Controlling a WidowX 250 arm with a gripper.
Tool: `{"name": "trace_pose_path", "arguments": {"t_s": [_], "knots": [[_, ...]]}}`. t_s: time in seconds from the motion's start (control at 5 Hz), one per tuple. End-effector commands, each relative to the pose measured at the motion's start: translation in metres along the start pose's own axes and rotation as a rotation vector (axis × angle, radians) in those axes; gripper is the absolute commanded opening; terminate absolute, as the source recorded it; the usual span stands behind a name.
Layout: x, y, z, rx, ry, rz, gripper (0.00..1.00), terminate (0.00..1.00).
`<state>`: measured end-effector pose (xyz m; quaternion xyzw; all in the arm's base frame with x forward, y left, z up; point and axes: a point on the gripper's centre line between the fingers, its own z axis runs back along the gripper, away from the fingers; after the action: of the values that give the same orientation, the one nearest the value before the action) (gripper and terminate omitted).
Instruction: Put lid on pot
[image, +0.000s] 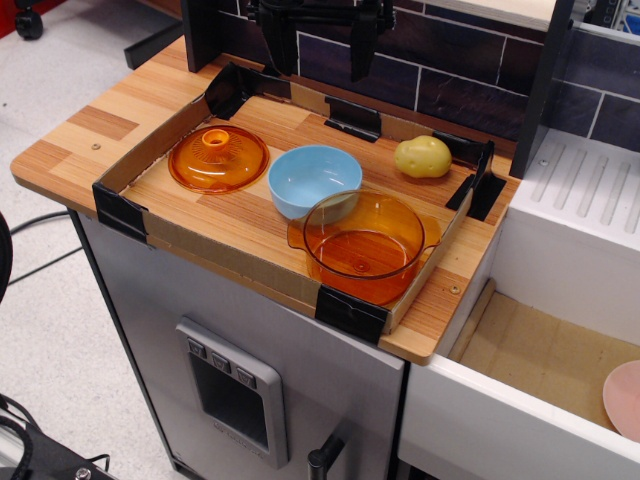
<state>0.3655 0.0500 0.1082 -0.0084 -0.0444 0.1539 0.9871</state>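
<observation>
The lid (218, 158), transparent orange with a small knob at its centre, lies flat at the left end of the cardboard-walled wooden tray (150, 150). The pot (365, 246), deep transparent orange with two small side handles, stands uncovered and empty at the tray's front right. My gripper (322, 42) hangs at the top of the view above the tray's back edge, behind the lid and the pot. Its two black fingers (280, 40) are spread wide apart with nothing between them.
A light blue bowl (314, 178) sits between lid and pot, touching the pot's rim. A yellow potato-like object (423, 157) lies at the back right. A sink (540, 350) with a pink plate (625, 398) is to the right, with a white drying rack (590, 185) behind it.
</observation>
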Motion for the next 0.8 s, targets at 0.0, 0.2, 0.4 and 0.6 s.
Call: {"name": "trace_pose_path", "arguments": {"t_s": [0.0,0.2,0.4,0.6], "knots": [[0.0,0.0,0.0,0.0,0.0,0.0,1.0,0.0],[0.002,0.027,-0.006,0.005,-0.076,0.003,1.0,0.0],[0.009,0.053,-0.007,-0.02,-0.084,-0.056,1.0,0.0],[0.031,0.086,-0.002,-0.045,-0.072,-0.11,1.0,0.0]]}}
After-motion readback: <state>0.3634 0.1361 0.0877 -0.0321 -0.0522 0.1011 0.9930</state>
